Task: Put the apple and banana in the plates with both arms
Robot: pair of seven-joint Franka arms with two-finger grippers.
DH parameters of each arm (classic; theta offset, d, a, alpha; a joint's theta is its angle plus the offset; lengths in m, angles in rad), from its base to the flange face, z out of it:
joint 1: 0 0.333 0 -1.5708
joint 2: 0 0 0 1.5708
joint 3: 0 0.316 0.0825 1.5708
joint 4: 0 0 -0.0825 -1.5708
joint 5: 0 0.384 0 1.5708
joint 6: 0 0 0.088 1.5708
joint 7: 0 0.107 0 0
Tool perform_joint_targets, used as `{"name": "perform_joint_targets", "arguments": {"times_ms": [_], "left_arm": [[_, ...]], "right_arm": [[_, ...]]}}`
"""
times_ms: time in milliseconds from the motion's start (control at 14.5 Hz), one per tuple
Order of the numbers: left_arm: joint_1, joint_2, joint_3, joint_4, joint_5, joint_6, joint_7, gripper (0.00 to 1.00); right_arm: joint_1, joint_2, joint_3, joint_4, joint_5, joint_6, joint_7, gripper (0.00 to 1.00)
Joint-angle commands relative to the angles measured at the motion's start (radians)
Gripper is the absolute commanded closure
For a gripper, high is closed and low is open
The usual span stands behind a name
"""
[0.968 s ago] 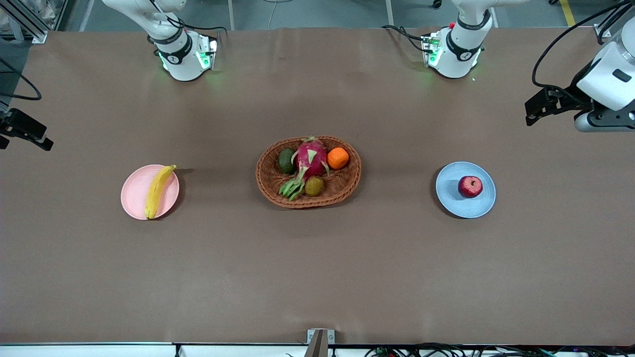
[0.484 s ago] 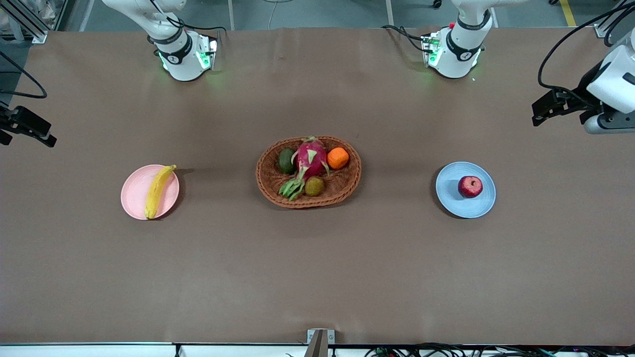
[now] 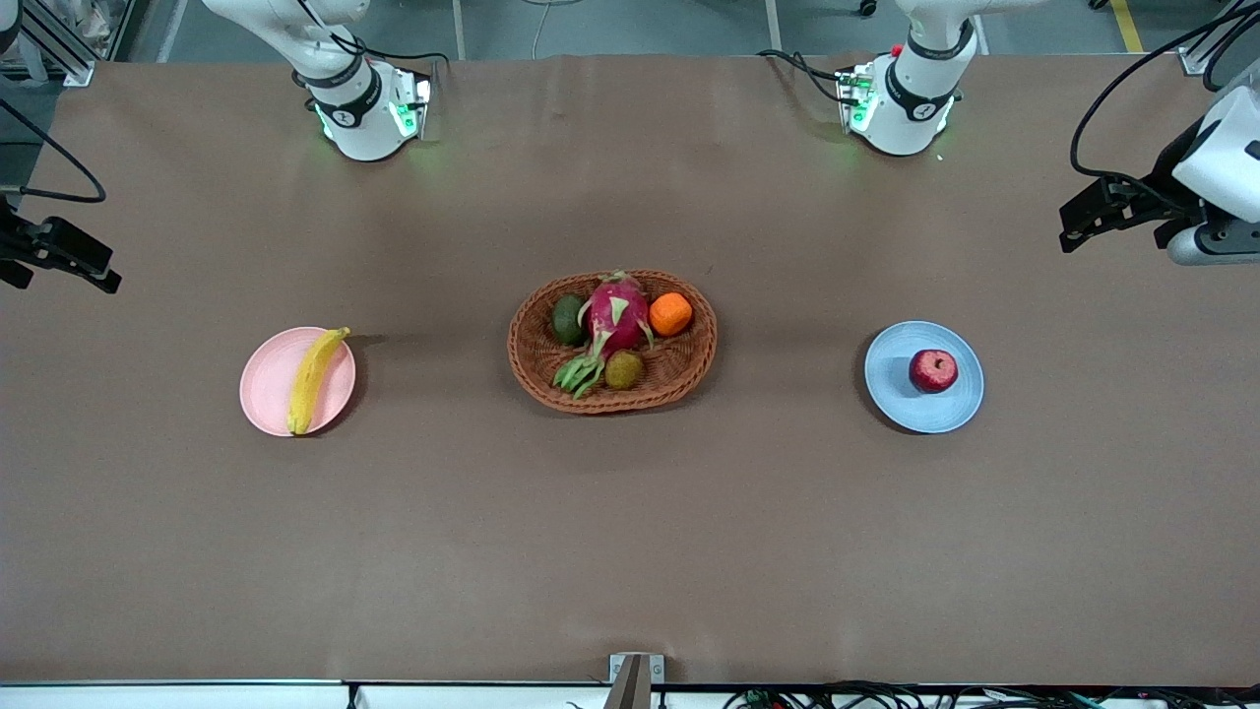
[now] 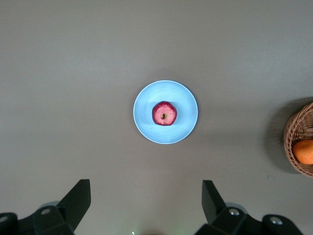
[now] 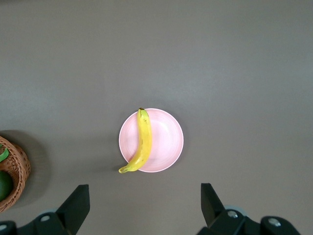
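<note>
The yellow banana (image 3: 311,379) lies across the pale pink plate (image 3: 266,386) toward the right arm's end of the table, its ends reaching past the rim. The dark-red apple (image 3: 932,370) sits on the light blue plate (image 3: 898,396) toward the left arm's end. My left gripper (image 3: 1073,225) is open and empty, high over the table's left-arm end. In the left wrist view (image 4: 145,201) it looks down on the apple (image 4: 164,113) and blue plate (image 4: 187,128). My right gripper (image 3: 84,264) is open and empty, high over the other end. The right wrist view (image 5: 145,203) shows the banana (image 5: 143,142) and pink plate (image 5: 167,139).
An oval brown wicker basket (image 3: 679,379) stands mid-table between the plates. It holds a magenta dragon fruit (image 3: 617,313), an orange (image 3: 670,313), a dark green fruit (image 3: 568,319) and a small brownish fruit (image 3: 624,369). The basket's edge shows in both wrist views (image 4: 299,137) (image 5: 18,169).
The left gripper has drifted toward the left arm's end of the table. The right gripper has shifted slightly. Both stay open; the fruits and plates have not moved.
</note>
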Motion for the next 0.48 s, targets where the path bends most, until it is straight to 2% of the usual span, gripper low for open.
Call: {"name": "perform_joint_targets", "arguments": {"times_ms": [0, 415], "left_arm": [[0.007, -0.009, -0.002, 0.003, -0.039, 0.001, -0.007, 0.0], [0.009, -0.003, -0.001, 0.007, -0.035, 0.001, -0.011, 0.0]], "right_arm": [[-0.001, -0.046, 0.007, -0.048, -0.013, 0.015, 0.005, 0.0], [-0.003, -0.046, 0.007, -0.048, -0.013, 0.014, 0.005, 0.0]]}}
